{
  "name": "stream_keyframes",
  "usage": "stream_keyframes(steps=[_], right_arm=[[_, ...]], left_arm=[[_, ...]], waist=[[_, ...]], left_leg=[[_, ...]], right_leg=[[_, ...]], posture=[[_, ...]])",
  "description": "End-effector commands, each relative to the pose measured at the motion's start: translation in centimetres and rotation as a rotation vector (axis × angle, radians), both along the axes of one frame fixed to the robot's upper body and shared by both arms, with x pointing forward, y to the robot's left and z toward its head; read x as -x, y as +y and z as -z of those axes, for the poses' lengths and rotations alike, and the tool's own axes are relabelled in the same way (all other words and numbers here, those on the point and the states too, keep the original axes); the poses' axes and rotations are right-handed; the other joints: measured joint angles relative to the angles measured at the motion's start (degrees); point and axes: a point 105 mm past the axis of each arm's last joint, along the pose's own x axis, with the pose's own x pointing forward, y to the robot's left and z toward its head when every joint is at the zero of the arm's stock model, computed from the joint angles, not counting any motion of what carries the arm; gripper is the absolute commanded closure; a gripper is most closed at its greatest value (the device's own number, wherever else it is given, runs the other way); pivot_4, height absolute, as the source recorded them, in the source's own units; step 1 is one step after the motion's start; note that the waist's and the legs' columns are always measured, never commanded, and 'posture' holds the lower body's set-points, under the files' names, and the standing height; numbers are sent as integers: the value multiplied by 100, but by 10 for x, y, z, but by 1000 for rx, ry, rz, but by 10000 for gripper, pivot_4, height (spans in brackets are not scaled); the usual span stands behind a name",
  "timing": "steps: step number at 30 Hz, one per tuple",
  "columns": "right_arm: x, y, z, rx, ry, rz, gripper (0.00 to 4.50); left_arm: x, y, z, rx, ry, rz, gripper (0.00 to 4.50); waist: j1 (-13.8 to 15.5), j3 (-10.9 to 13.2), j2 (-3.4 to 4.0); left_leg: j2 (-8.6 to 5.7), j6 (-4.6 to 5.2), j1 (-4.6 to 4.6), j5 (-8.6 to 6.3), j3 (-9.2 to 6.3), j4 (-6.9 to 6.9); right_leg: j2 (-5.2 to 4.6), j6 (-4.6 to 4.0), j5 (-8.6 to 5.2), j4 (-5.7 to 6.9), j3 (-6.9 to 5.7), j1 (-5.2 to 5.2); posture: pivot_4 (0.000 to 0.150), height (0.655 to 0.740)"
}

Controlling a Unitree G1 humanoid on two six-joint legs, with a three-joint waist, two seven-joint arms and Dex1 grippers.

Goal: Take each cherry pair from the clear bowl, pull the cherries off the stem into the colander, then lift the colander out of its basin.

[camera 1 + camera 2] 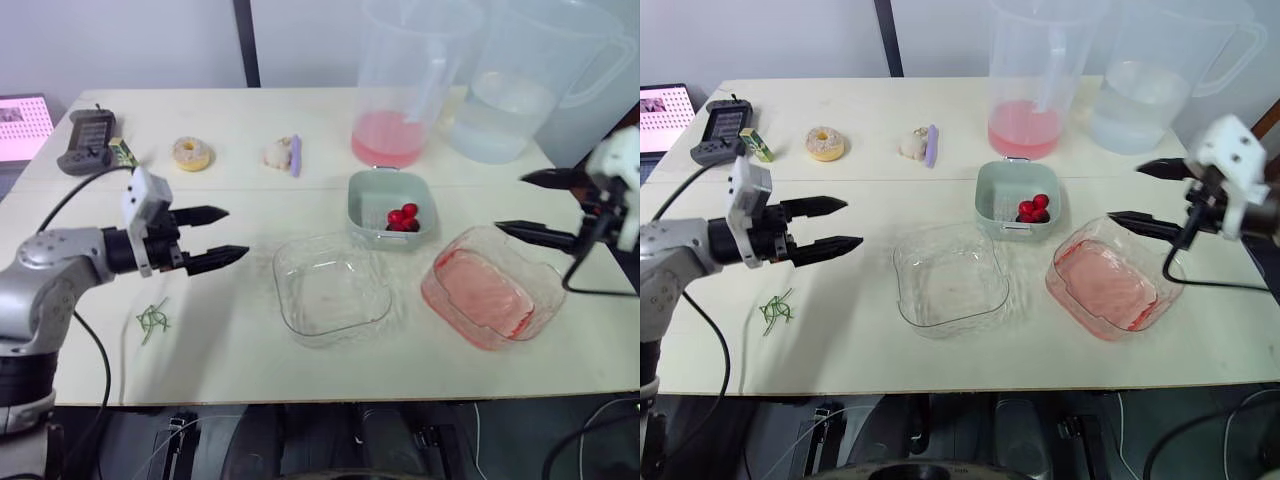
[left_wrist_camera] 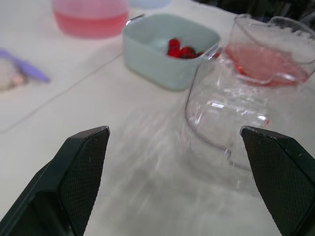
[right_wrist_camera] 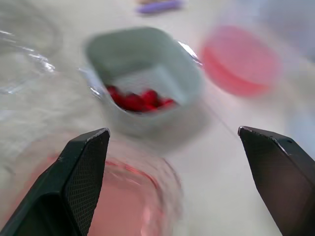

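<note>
While cherries (image 1: 403,218), perhaps four, lie in the colander (image 1: 358,205), left claw (image 1: 235,233) gapes; right claw (image 1: 510,203) likewise

1. The clear bowl (image 1: 330,290) is sitting upright and empty near the table's middle.
2. The pale green square colander (image 1: 362,202) is standing just behind it.
3. Red cherries (image 1: 403,218) are lying bunched in the colander's near right corner.
4. Green stems (image 1: 152,320) are lying loose, well left of the bowl.
</note>
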Motion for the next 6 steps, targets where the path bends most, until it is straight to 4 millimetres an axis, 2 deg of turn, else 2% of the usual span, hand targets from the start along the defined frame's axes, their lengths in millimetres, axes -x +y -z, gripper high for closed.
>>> stream_keyframes(steps=[1,6], right_arm=[[9,-12,-7,-19,-94,54,280],[14,-24,9,-69,-89,104,280]], left_arm=[[1,16,-12,-10,-86,-74,0],[3,31,0,-38,-82,-130,0]], waist=[[-3,0,1],[3,-1,2]], left_leg=[[0,0,0,0,0,1],[0,0,4,0,1,2]], right_leg=[[0,-7,-3,2,0,0],[0,-13,-4,2,1,2]], posture=[[1500,7400],[1500,7400]])
